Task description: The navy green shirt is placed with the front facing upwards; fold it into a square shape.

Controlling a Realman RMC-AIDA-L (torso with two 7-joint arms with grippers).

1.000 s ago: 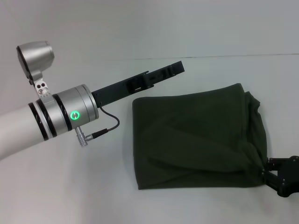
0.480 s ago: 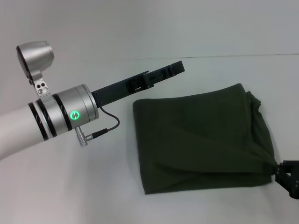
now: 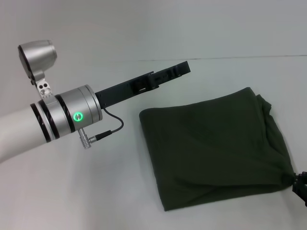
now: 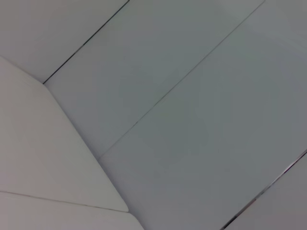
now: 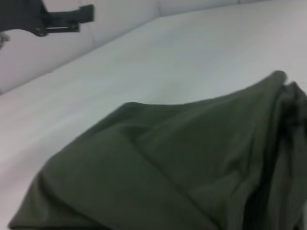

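Fingers of right gripper [image 3: 297, 181] closed on the near right corner of the navy green shirt [image 3: 216, 143], cloth drawn into a tight bunched point there. Sits at the near right edge of the head view, mostly cut off by that edge.

Lies folded into a rough rectangle on the white table [image 3: 96, 191], right of centre, plain green side up, no print showing. Left edge straight and neat; right side gathered in loose folds running down toward the pinched corner. Near edge angled, rising toward the right. Fills the right wrist view [image 5: 158, 167] as a rumpled dark layer with a soft crease across the top.

Left gripper [image 3: 180, 71] held above the table, far and left of the shirt, well apart from the cloth, pointing toward the far right. Seen side-on as a flat black bar, so cannot tell how far open; holds nothing visible. Shows also small and distant in the right wrist view [image 5: 81, 14]. Left wrist view: only pale panels [image 4: 192, 120] with thin dark seams.
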